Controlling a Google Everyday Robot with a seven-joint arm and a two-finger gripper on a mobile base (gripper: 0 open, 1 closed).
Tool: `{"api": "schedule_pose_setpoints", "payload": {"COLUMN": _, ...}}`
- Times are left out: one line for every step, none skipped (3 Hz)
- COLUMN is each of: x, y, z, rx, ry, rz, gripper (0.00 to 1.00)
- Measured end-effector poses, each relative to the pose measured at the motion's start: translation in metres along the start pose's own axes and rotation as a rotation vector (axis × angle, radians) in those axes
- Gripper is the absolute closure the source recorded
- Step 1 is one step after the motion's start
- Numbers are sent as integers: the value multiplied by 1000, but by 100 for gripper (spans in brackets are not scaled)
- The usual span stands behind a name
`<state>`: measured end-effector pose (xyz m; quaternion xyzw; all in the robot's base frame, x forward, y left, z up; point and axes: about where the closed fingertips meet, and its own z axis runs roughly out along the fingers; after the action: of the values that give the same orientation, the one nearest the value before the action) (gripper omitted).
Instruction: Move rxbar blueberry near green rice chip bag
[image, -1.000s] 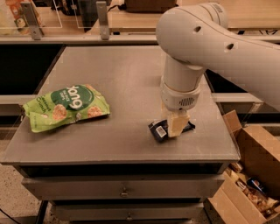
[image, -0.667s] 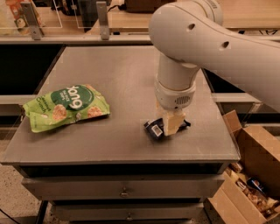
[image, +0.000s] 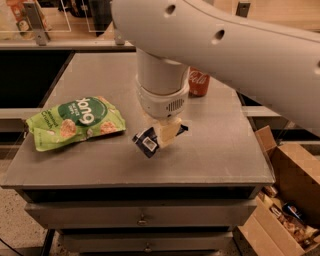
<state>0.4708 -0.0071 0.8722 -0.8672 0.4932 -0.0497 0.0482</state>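
My white arm filling the top of my view, grey table beneath, green rice chip bag lying at its left, red soda can behind the arm, gripper at mid-table pinching the tilted rxbar blueberry, just right of the bag, not touching it.

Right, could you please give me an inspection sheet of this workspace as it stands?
Surface: grey table, over drawers.
Job's things: rxbar in the gripper, tilted, right of the green bag and apart from it; green bag lying at the table's left.
Clutter: red can behind the arm.
Gripper: gripper mid-table, shut on the rxbar.
Cables: a thin dark one on the floor at the bottom left.
Surroundings: cardboard boxes on the right.
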Motion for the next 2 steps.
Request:
{"api": "schedule_pose_setpoints", "payload": {"x": -42, "y": -16, "z": -7, "rx": 17, "ry": 7, "rz": -117, "gripper": 100}}
{"api": "schedule_pose_setpoints", "payload": {"x": -82, "y": -29, "z": -2, "rx": 3, "ry": -14, "rz": -194, "gripper": 100}}
